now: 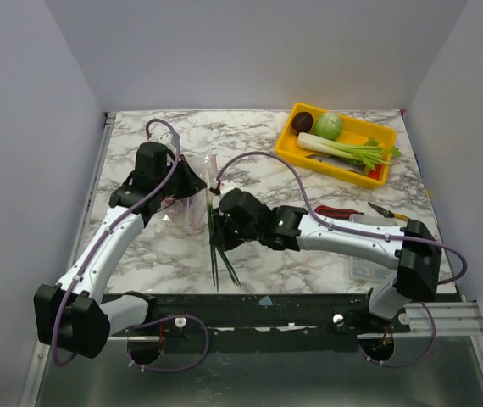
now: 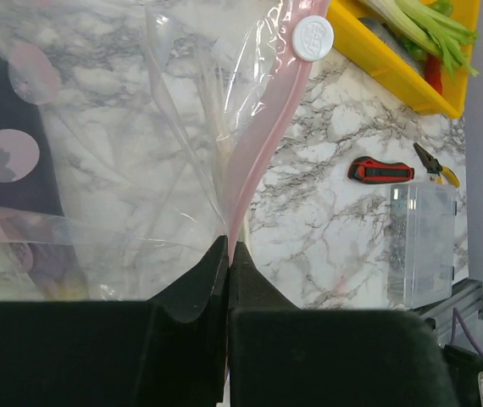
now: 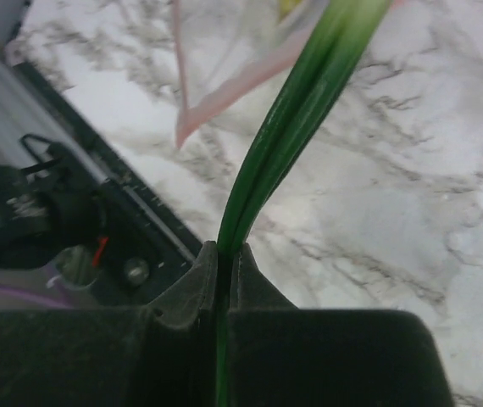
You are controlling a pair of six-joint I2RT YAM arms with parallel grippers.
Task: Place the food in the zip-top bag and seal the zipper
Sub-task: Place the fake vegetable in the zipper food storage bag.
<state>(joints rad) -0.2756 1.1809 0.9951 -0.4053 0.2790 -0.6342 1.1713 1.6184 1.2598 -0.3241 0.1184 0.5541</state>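
The see-through zip-top bag (image 1: 192, 206) stands up in the middle left of the table. My left gripper (image 1: 196, 181) is shut on its pink zipper strip (image 2: 257, 157); the left wrist view shows the jaws (image 2: 227, 248) pinching the strip, with a white round tab (image 2: 313, 38) at its far end. My right gripper (image 1: 219, 217) is shut on a long dark green leafy stalk (image 3: 302, 106) right beside the bag's mouth. The stalk's tail (image 1: 223, 263) trails toward the near edge. A purple vegetable (image 1: 302, 121), a green leafy one (image 1: 328, 125) and a white-green leek (image 1: 347, 151) lie in the yellow tray (image 1: 309, 161).
A red-handled tool (image 2: 381, 170) and yellow-handled pliers (image 2: 436, 166) lie right of centre. A rigid clear compartment box (image 2: 424, 242) sits at the near right. The table's dark front rail (image 3: 131, 229) runs along the near edge.
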